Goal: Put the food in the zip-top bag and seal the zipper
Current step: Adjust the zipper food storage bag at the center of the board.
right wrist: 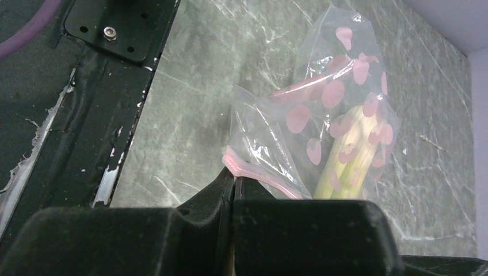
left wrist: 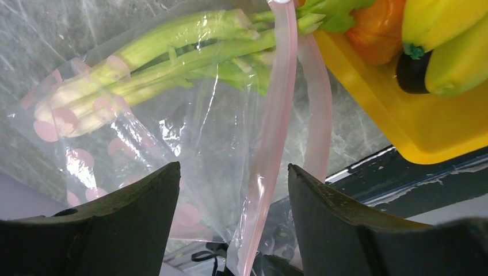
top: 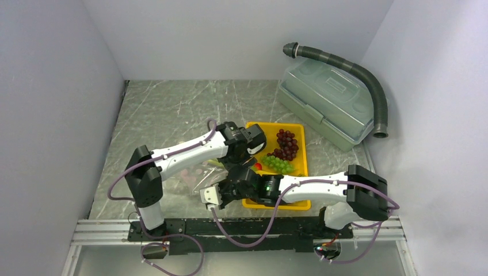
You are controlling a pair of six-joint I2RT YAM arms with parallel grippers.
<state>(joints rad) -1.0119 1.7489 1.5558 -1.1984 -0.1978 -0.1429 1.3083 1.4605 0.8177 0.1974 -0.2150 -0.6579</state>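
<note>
The clear zip-top bag (left wrist: 190, 132), printed with pink dots, lies on the table left of the tray and holds green leafy stalks (left wrist: 172, 63) whose leafy ends reach its mouth. My left gripper (left wrist: 232, 167) is open, its fingers either side of the pink zipper (left wrist: 276, 115) without touching it. My right gripper (right wrist: 233, 175) is shut on the zipper's near end (right wrist: 253, 169), holding up that corner of the bag (right wrist: 334, 115). Bananas (left wrist: 449, 40), an eggplant (left wrist: 411, 72) and a red pepper (left wrist: 377, 29) lie in the tray. So do dark red grapes (top: 286, 144) and green grapes (top: 278, 165).
The yellow tray (top: 304, 167) sits at centre right, partly under the right arm. A lidded grey-green box (top: 328, 103) and a ribbed grey hose (top: 368, 80) stand at the back right. White walls close in the table. A black rail (right wrist: 86, 132) runs along the near edge.
</note>
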